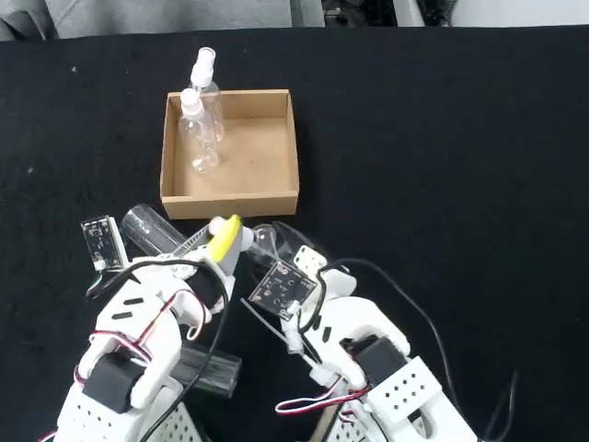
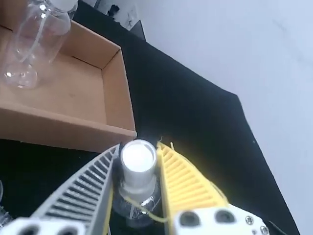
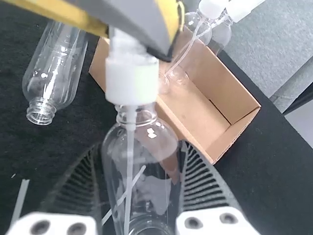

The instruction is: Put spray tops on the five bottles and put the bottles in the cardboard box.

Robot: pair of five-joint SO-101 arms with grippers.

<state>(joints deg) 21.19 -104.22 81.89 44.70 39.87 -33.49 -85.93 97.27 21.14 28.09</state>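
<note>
My left gripper [image 2: 138,152] is shut on a white spray top [image 2: 138,159], grey finger on one side and yellow on the other. The top [image 3: 132,78] sits at the neck of a clear bottle [image 3: 139,161], with its thin tube running down inside. My right gripper [image 3: 139,152] is shut on that bottle's body. In the high view both grippers meet just in front of the cardboard box [image 1: 230,198], the left gripper [image 1: 224,241] beside the held bottle [image 1: 276,241]. Two capped bottles [image 1: 200,120] stand in the box's far left corner.
An uncapped clear bottle [image 1: 152,230] lies on the black table left of the grippers, also seen as a lying bottle [image 3: 54,73]. Another clear bottle [image 1: 207,368] lies between the two arms near the front. A loose strip [image 1: 262,320] lies by the right arm.
</note>
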